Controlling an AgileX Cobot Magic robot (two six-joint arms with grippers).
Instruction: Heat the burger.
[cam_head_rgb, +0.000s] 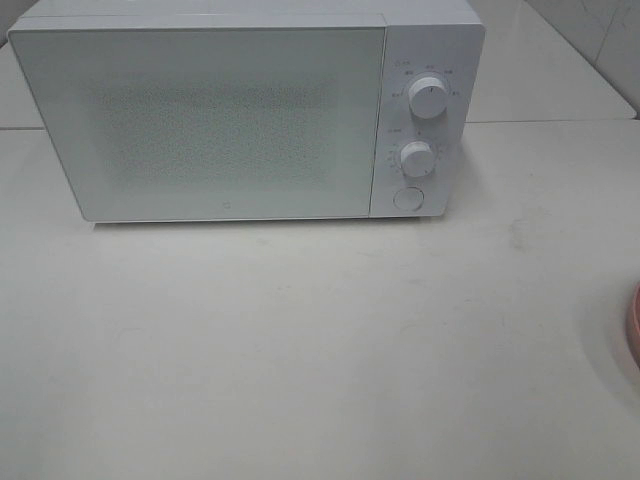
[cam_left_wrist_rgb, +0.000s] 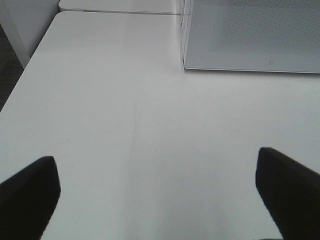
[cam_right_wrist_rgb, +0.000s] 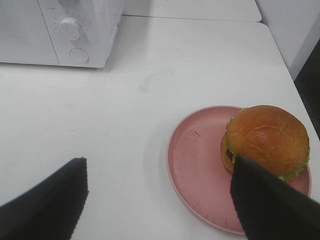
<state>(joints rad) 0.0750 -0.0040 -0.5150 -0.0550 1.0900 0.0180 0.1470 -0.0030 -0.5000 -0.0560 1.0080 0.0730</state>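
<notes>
The burger (cam_right_wrist_rgb: 267, 137), with a glossy golden-brown bun and a green lettuce frill, sits on a round pink plate (cam_right_wrist_rgb: 192, 165) in the right wrist view. My right gripper (cam_right_wrist_rgb: 160, 200) hangs open above the table, one finger overlapping the near side of the burger in the picture, nothing between the fingers. My left gripper (cam_left_wrist_rgb: 160, 192) is open over bare white table, nothing held. The white microwave (cam_head_rgb: 240, 115) stands at the back of the table with its door shut. In the exterior high view neither gripper shows, and only the plate's edge (cam_head_rgb: 634, 325) appears at the right border.
The microwave has two knobs (cam_head_rgb: 430, 98) and a round button (cam_head_rgb: 407, 197) on its right panel. The table edge (cam_left_wrist_rgb: 27, 65) runs along the left side in the left wrist view, with dark floor beyond. A white wall stands beside the table's right edge (cam_right_wrist_rgb: 292, 65).
</notes>
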